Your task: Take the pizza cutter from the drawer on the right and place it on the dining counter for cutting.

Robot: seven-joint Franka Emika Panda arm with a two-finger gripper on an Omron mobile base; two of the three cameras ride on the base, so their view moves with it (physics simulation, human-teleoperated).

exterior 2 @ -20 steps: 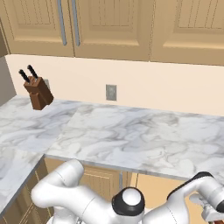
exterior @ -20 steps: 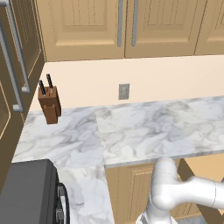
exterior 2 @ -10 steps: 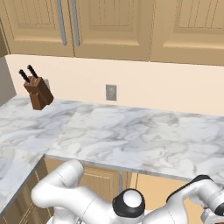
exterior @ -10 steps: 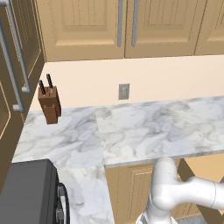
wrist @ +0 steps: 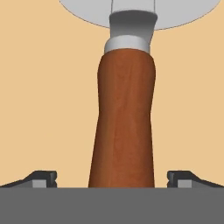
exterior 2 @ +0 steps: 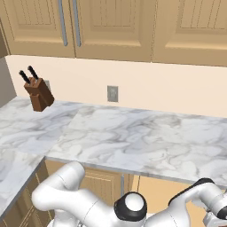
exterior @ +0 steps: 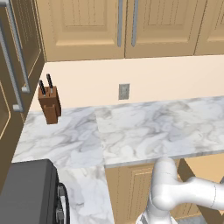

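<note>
Against the wall at the worktop's [exterior: 144,131] far left corner, the left base view records one knife block [exterior: 49,105] holding two black-handled knives, and one wall socket [exterior: 124,91] behind the marble.

Right base view: the same single knife block [exterior 2: 40,94] and socket [exterior 2: 112,93], with a second socket partly hidden behind the block; the arm reaches low, below the worktop's near edge.

Hand view: one pizza cutter [wrist: 124,127] lies on the tan floor of the drawer [wrist: 43,96], its reddish-brown handle centred between the spread tips of the end effector [wrist: 112,178], which stands fully open and grips nothing.

Assessment: the approach appears complete; grasp, lift and placement on the dining counter remain.
</note>
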